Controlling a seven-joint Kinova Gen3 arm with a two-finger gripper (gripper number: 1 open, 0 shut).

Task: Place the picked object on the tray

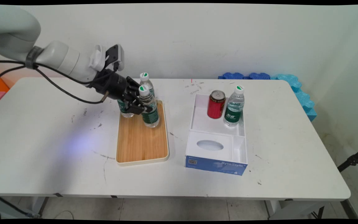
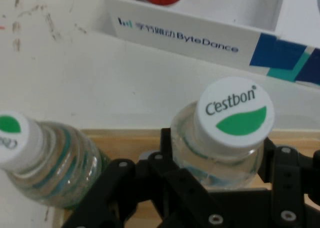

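Soft, even light is falling from overhead, and the white table (image 1: 42, 149) and the pale wall (image 1: 197, 37) are looking bright. Shadows are showing only faintly: a thin one is hugging the rim of the wooden tray (image 1: 141, 146), another is sitting inside the white cardboard box (image 1: 195, 109). Up close, the clear plastic water bottle (image 2: 215, 158) is glinting weakly, and its white cap (image 2: 235, 112) is shining without harsh glare
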